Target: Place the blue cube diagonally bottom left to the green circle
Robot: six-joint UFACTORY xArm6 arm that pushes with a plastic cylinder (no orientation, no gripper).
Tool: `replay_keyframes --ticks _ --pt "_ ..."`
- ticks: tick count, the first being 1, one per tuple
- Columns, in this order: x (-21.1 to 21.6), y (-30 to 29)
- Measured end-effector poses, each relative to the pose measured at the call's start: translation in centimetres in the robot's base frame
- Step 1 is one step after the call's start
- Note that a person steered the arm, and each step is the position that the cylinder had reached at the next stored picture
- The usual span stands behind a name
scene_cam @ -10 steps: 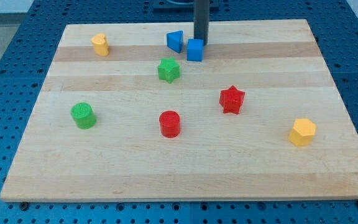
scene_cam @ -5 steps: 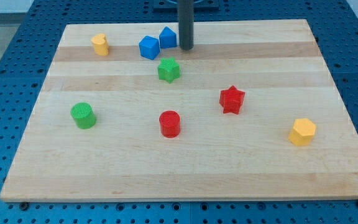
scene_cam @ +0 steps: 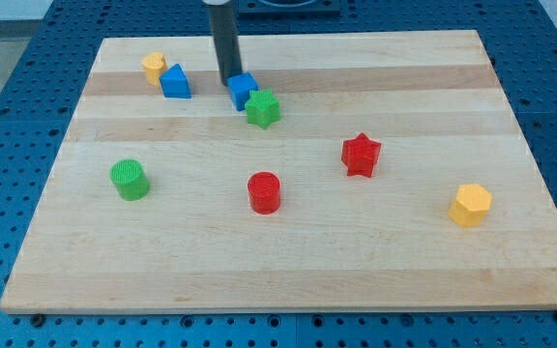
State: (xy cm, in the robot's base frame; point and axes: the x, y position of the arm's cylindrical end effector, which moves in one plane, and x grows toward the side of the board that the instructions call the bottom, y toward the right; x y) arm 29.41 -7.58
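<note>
One rod, my tip [scene_cam: 228, 79] | touching blue cube [scene_cam: 243, 91]; green star [scene_cam: 262, 108] adjoining

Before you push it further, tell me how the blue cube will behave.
The blue cube has flat faces, so it should slide, not roll. It looks small and light, so it may twist off my tip, which sits at its upper-left edge. It is touching or nearly touching the green star, so a downward-right push would probably shove that too.

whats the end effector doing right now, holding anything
No gripper here: my tip holds nothing. It sits at the upper left edge of the blue cube, apparently touching it; the cube rests against the green star.
</note>
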Motion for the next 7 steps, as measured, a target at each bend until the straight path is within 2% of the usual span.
replay_keyframes --ticks 1,2,3,5,6,7 --pt "0.0 3.8" --pt "1.4 4.2" --pt "2.5 3.0" --pt "7.0 -4.3" --pt "10.3 -8.1" --pt "14.6 -8.3"
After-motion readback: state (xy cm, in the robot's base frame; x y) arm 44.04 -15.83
